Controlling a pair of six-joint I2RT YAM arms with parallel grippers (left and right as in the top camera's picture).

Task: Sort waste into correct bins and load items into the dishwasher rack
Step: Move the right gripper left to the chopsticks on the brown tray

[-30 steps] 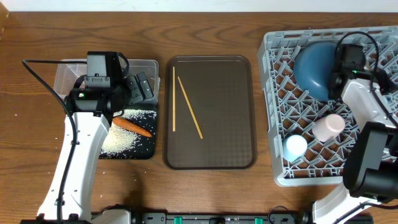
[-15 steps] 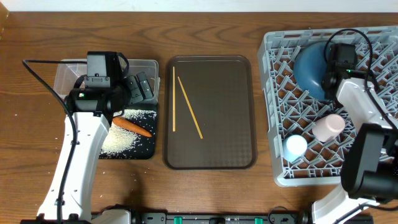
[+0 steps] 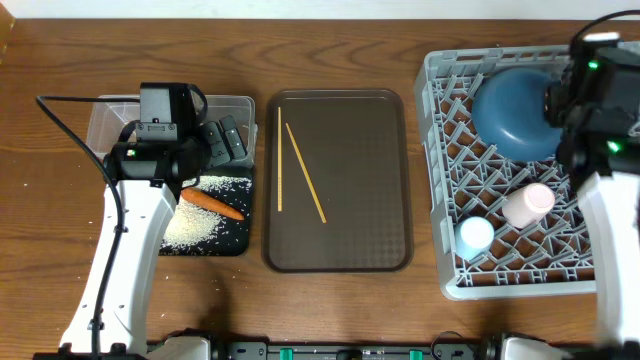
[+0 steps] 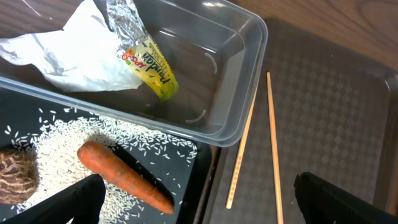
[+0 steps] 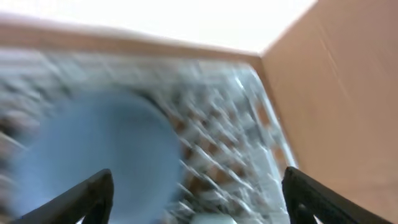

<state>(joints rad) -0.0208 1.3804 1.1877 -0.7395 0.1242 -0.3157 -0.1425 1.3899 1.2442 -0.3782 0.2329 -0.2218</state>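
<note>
The dishwasher rack (image 3: 450,180), a large grey lattice crate, sits at the right end of the surface (image 3: 60,50), with its right edge cut off by the frame. A round dark blue dish (image 3: 510,118) rests in the rack's far part, domed back up. Nearer the front are a pale pink cup (image 3: 528,204) on its side and a light-blue cup (image 3: 476,236). The right tool (image 5: 198,186) hovers by the dish's right side, fingers spread wide with nothing between them. Its wrist view is so blurred that the dish is only a blue smear.

Two thin wooden chopsticks (image 3: 300,172) lie on the dark brown serving tray (image 3: 390,250). The clear tub (image 4: 242,74) holds a crumpled white napkin (image 4: 68,56) and a green-yellow wrapper (image 4: 149,62). The black tray (image 4: 186,177) carries a carrot (image 4: 124,177), scattered rice (image 4: 56,146) and a brown lump (image 4: 15,177) cut off at the picture's edge. The left tool (image 4: 199,193) hangs above them, wide open and empty. From overhead its arm hides much of the tub.
</note>
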